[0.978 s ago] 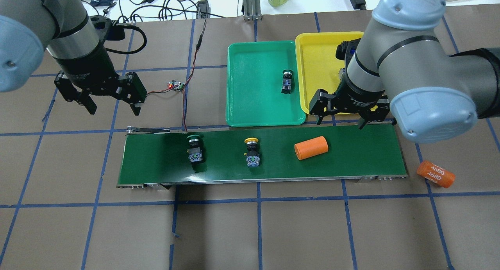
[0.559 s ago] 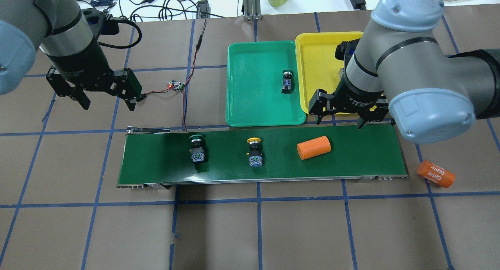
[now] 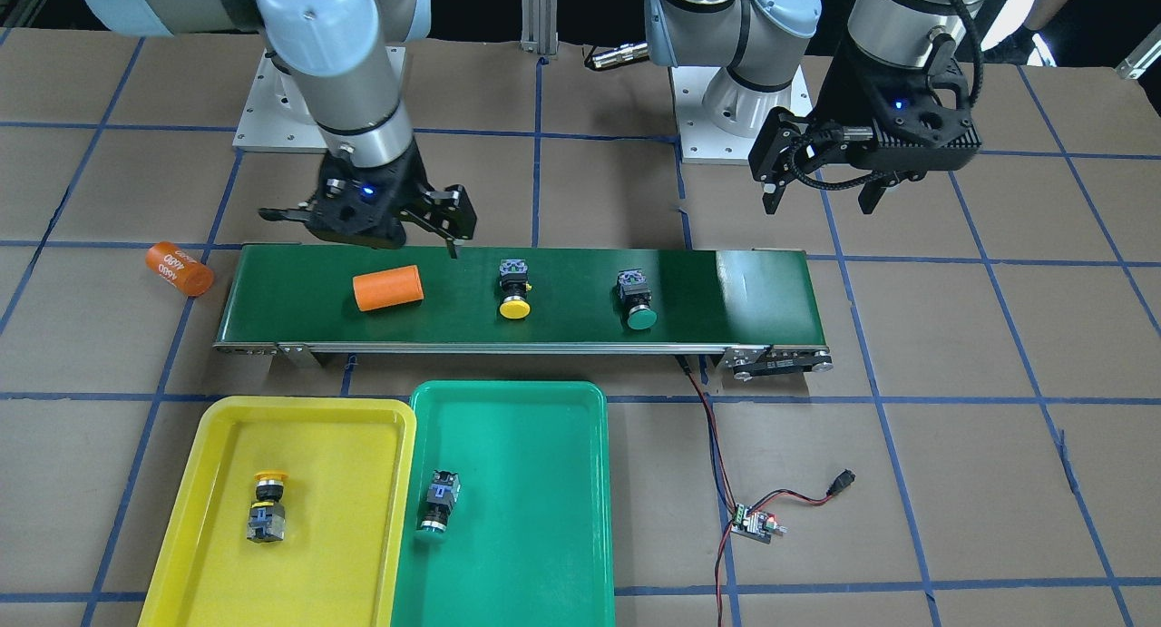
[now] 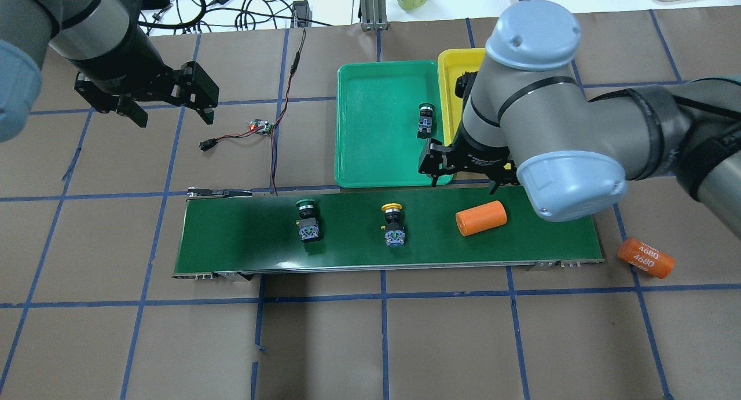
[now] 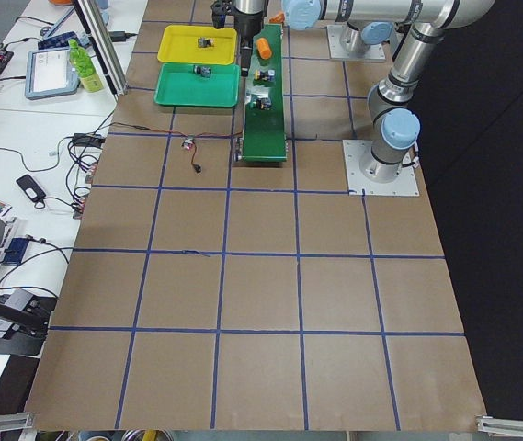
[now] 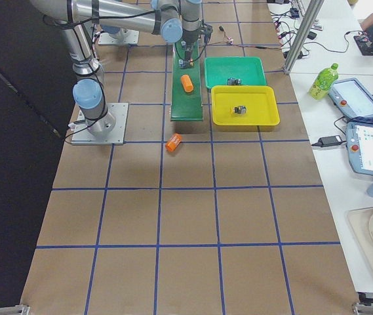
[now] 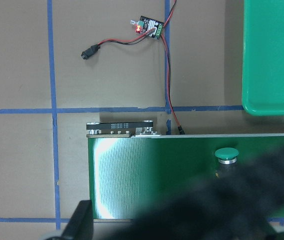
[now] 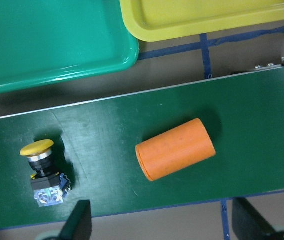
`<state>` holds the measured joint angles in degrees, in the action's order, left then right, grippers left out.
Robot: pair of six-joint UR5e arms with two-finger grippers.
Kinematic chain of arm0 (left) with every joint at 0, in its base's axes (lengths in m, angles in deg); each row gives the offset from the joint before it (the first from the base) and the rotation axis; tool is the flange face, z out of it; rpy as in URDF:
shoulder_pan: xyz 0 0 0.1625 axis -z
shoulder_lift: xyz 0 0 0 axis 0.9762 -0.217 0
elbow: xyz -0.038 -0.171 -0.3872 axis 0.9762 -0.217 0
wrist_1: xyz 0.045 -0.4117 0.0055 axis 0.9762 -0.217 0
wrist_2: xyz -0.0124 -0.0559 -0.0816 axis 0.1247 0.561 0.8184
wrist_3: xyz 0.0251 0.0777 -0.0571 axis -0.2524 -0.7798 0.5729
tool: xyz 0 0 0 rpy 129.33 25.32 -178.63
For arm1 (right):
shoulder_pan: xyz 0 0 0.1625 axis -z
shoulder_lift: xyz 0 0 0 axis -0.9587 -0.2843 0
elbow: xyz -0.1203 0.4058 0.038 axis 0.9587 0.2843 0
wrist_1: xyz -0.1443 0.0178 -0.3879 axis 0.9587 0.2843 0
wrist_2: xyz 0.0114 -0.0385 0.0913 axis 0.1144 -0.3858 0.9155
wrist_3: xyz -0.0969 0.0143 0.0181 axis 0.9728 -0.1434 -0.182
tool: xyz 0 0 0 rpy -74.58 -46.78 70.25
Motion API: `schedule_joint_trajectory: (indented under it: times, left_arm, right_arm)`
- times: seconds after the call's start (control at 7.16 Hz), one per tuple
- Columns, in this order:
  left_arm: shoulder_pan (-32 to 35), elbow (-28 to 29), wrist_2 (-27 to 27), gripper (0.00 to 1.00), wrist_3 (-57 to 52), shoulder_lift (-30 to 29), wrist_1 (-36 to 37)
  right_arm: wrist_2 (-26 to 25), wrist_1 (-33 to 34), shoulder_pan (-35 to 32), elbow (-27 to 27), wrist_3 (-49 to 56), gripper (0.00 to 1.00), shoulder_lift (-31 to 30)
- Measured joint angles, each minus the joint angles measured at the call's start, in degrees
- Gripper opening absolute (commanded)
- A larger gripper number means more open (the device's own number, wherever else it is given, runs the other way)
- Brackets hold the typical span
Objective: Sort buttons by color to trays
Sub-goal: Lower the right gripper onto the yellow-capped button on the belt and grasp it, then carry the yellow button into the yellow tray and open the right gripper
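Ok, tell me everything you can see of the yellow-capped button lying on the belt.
The yellow button has a mushroom-shaped yellow cap, a silver collar, a black body and a pale terminal block with blue and green bits at its end. It lies on its side near the middle of the conveyor belt, cap toward the green tray, between the green button and the orange cylinder, apart from both. Only the belt touches it.

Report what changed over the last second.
The right tool shifted toward the robot's left; the left tool drew away from the belt. The belt carried the green button, yellow button and orange cylinder toward the robot's right. Nothing was grasped. The green tray and yellow tray stayed put.
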<state>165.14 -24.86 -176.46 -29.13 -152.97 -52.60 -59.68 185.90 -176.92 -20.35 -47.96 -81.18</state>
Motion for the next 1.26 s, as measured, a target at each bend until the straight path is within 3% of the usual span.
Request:
schedule_joint_trajectory:
  times: [0.28,0.7,0.84,0.98,1.12,1.26]
  left_arm:
    - [-0.3,2.5,0.0,1.00,1.6,-0.9,-3.5]
    - [-0.4,3.3,-0.2,1.00,1.6,-1.2,-4.5]
    - [-0.3,3.0,-0.3,1.00,1.5,-1.0,-4.5]
    - [-0.3,2.8,-0.2,1.00,1.5,-0.8,-4.5]
    - [-0.2,2.7,-0.1,1.00,1.5,-0.7,-4.5]
    - [-0.2,2.7,0.1,1.00,1.5,-0.6,-4.5]
  right_arm:
    - [-0.5,6.8,-5.6,0.1,-1.5,1.00,5.8]
    - [-0.3,9.2,-6.9,-1.4,-0.2,1.00,9.3]
    - [-0.5,9.3,-6.8,-2.6,0.6,0.73,10.1]
    - [-0.8,9.6,-6.7,-3.4,1.0,0.18,10.9]
    - [-0.8,9.6,-6.5,-3.8,1.3,0.00,11.3]
    - [-0.8,9.2,-6.4,-4.0,1.4,0.00,11.4]
